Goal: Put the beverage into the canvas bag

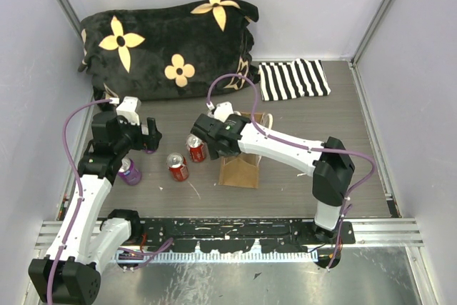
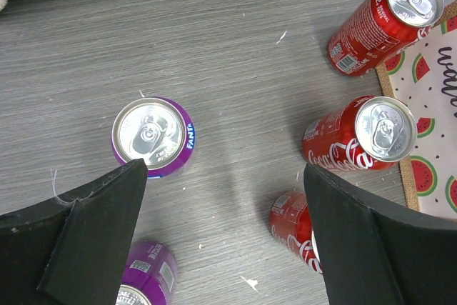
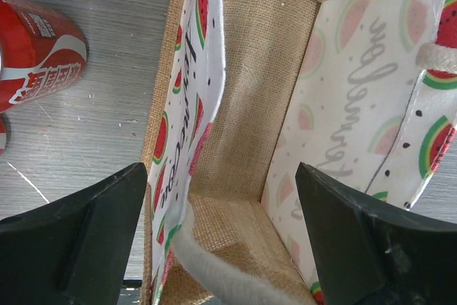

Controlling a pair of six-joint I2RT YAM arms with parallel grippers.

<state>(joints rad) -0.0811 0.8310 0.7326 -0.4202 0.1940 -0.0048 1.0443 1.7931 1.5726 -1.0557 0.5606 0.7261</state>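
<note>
Now my right fingers (image 3: 71, 226) hang open above the tan-brown canvas bag (image 3: 246, 98). My left fingers (image 2: 93, 233) gape over an upright purple drink can (image 2: 152, 136).

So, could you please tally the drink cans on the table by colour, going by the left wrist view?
Red cans: 3
Purple cans: 2
Total: 5
</note>
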